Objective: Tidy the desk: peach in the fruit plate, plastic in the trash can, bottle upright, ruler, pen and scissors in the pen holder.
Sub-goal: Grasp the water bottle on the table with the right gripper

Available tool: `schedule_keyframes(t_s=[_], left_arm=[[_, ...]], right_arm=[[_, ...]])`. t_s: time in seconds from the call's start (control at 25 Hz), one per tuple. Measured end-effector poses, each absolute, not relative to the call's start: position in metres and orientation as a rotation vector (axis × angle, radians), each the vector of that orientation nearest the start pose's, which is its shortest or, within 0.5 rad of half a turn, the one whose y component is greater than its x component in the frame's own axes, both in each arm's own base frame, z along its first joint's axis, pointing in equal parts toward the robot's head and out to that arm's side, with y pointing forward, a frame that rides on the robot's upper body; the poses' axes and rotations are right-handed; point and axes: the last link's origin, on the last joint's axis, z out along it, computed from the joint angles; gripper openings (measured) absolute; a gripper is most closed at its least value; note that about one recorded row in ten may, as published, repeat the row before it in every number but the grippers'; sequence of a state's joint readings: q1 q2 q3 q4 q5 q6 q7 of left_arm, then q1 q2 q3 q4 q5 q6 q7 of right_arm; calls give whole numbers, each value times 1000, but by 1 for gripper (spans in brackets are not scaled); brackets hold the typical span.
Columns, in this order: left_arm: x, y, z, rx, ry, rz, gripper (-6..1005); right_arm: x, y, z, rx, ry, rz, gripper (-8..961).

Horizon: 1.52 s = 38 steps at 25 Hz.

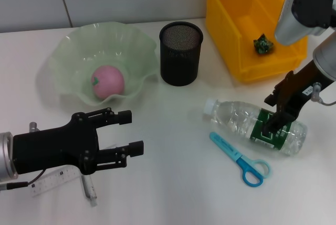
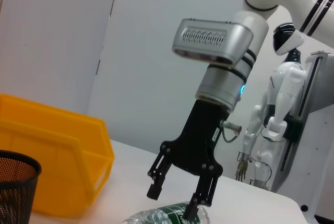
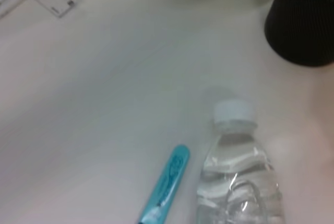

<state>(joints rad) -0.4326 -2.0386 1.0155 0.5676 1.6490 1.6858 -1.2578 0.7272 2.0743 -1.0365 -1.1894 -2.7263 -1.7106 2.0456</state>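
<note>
Lying near the table's right edge: bottle (image 1: 255, 127), right gripper (image 1: 277, 121) spread astride its label; left gripper (image 1: 134, 132) open, empty.

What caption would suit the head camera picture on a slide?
Right gripper straddles the lying bottle; left gripper waits open near the ruler.

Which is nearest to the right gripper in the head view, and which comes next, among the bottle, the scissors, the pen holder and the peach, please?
From the right gripper:
1. Bottle, lying directly under the fingers.
2. Scissors, just in front of the bottle, toward the robot.
3. Pen holder, farther back, toward the robot's left.
4. Peach, in the fruit plate, far on the left side.
</note>
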Motion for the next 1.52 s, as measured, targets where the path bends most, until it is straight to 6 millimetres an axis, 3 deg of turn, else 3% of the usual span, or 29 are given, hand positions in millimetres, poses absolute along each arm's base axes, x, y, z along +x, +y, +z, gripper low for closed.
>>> schedule_keyframes(t_s=[1.52], left_arm=[[-249, 287, -15, -2853, -497, -990, 772]], right_arm=[[237, 367, 3, -2799, 683, -728, 773]])
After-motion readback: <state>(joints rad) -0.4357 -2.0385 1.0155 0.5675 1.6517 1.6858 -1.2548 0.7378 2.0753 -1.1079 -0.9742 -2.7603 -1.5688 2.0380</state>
